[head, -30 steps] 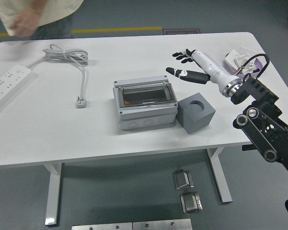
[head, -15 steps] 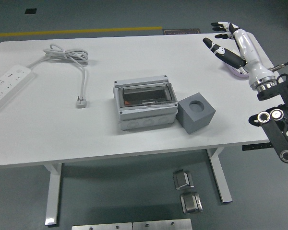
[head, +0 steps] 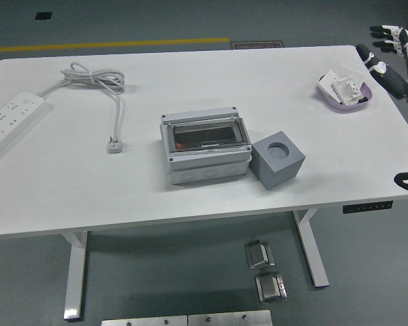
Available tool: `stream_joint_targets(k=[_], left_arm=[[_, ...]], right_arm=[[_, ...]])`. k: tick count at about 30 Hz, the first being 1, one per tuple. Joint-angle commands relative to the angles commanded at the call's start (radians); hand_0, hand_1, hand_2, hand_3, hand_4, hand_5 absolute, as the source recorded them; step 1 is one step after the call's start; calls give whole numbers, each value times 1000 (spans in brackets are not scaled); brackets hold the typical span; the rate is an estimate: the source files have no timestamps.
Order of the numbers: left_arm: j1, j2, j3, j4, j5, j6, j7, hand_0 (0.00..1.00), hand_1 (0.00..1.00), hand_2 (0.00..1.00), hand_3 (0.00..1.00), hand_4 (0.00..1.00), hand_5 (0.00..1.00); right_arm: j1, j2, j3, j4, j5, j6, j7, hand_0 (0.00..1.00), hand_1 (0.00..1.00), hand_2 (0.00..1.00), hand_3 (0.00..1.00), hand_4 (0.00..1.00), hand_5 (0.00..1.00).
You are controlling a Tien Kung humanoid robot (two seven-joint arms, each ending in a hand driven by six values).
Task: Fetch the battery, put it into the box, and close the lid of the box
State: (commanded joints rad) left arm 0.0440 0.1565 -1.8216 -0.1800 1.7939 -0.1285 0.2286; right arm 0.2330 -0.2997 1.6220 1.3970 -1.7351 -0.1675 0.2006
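Right hand [head: 387, 51] sits at the upper right frame edge, fingers spread, holding nothing. Grey junction box [head: 205, 146] stands at table [head: 88, 190] centre, clear lid closed. Grey cube [head: 277, 159] touches its right side. Purple tray [head: 345, 89] lies upper right

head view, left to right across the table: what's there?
Power strip → cable with plug → box, lid shut → grey cube → purple dish → right hand, open, at the table's right edge.
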Motion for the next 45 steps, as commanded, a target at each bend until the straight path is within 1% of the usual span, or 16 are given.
stream_joint_targets(k=[5, 6, 12, 13, 17, 18, 23, 24, 26, 29, 30, 35, 36, 41, 42, 45], left_arm=[[9, 18, 33, 0, -6, 29, -9, 624, 666, 584, 688, 687, 182], [9, 19, 31, 0, 1, 32, -6, 625, 661, 512, 674, 687, 184], [12, 20, 3, 0, 65, 38, 42, 625, 661, 512, 674, 687, 184], [12, 20, -3, 0, 78, 38, 51, 642, 682, 593, 661, 687, 178], [10, 18, -21, 0, 129, 43, 80, 642, 682, 593, 661, 687, 178], [9, 19, -25, 0, 140, 45, 85, 683, 727, 670, 577, 694, 120], [5, 24, -42, 0, 177, 44, 98, 683, 727, 670, 577, 694, 120], [5, 25, -46, 0, 187, 36, 105, 689, 730, 655, 518, 749, 2], [5, 24, -52, 0, 196, 24, 116, 689, 730, 655, 518, 749, 2], [10, 18, -58, 0, 193, 18, 119, 689, 730, 655, 518, 749, 2], [12, 16, -60, 0, 190, 18, 119, 684, 726, 636, 471, 750, 2], [19, 9, -75, 0, 167, 39, 105, 684, 726, 636, 471, 750, 2], [19, 8, -78, 0, 165, 41, 103, 684, 717, 616, 444, 767, 2], [18, 7, -92, 0, 156, 53, 97, 684, 717, 616, 444, 767, 2], [18, 7, -95, 0, 153, 56, 96, 683, 715, 631, 495, 799, 2], [18, 8, -100, 0, 146, 62, 92, 683, 715, 631, 495, 799, 2]], right_arm=[[-32, 8, 24, 13, 3, -3, 1, 706, 654, 710, 703, 936, 785], [-38, 11, 26, 15, 4, -2, 1, 705, 652, 708, 702, 939, 782], [-57, 33, 26, 19, 35, -3, 2, 705, 652, 708, 702, 939, 782], [-58, 36, 24, 17, 44, -3, 3, 703, 653, 708, 700, 923, 747], [-66, 46, 17, 13, 98, -4, 12, 703, 653, 708, 700, 923, 747], [-69, 48, 16, 11, 113, -3, 13, 704, 654, 711, 700, 919, 743], [-80, 53, -8, -11, 195, 4, 29, 704, 654, 711, 700, 919, 743], [-84, 55, -16, -18, 215, 11, 32, 704, 660, 712, 698, 916, 737], [-90, 61, -29, -28, 253, 21, 38, 704, 660, 712, 698, 916, 737], [-100, 72, -41, -34, 314, 35, 53, 704, 660, 712, 698, 916, 737], [-105, 75, -43, -33, 336, 39, 57, 703, 661, 713, 695, 916, 735], [-130, 83, -38, -20, 449, 63, 74, 703, 661, 713, 695, 916, 735], [-134, 85, -36, -17, 471, 68, 77, 721, 674, 731, 696, 916, 736], [-147, 97, -35, -3, 582, 99, 89, 721, 674, 731, 696, 916, 736], [-148, 100, -37, 0, 610, 107, 89, 729, 685, 741, 699, 922, 741], [-147, 102, -43, 6, 643, 121, 85, 729, 685, 741, 699, 922, 741]])
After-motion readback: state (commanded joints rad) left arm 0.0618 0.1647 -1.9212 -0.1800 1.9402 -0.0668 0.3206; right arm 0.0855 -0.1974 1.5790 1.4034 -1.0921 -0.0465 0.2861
